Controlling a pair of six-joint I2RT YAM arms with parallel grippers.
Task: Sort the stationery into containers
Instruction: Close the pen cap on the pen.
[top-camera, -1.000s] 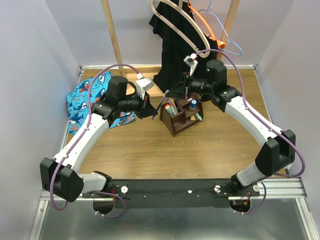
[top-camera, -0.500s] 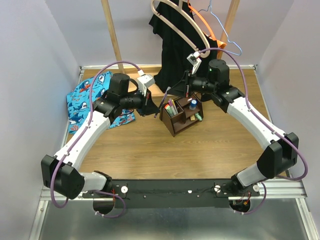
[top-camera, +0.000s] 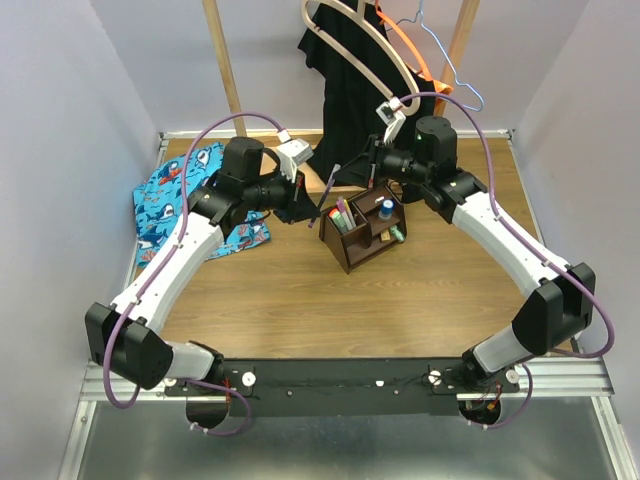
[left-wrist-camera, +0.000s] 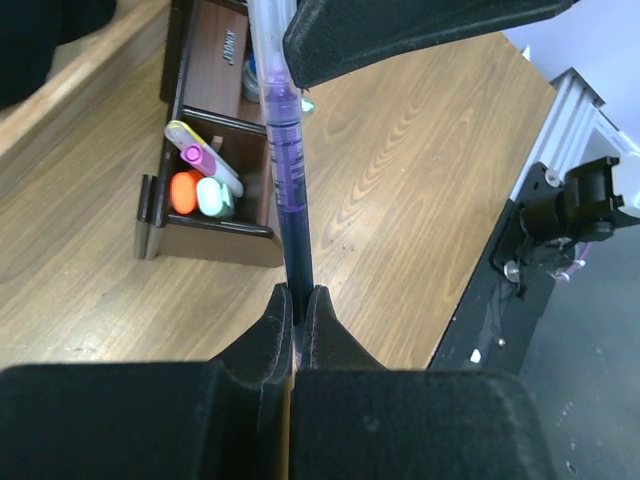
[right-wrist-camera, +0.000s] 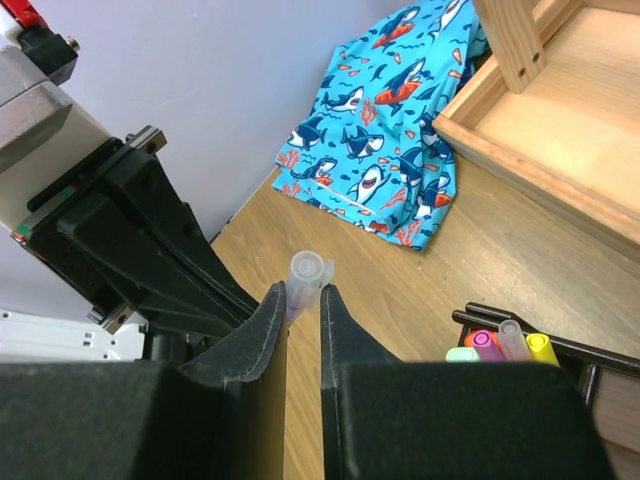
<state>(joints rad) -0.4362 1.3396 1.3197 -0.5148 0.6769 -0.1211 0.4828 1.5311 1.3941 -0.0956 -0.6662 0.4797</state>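
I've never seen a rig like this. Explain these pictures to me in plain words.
This is a robot: a left arm and a right arm, bolted to the near edge of a wooden table. The wide picture looks down from above and behind them. The other two come from a small camera on each wrist, so each shows its own claw up close. On the table stands a dark wooden desk organizer holding coloured markers and a small blue bottle. A shark-print cloth lies at the far left, and a black garment hangs behind. The left claw is shut on one end of a thin purple pen, and the right claw pinches its clear end, so both hold it in the air.
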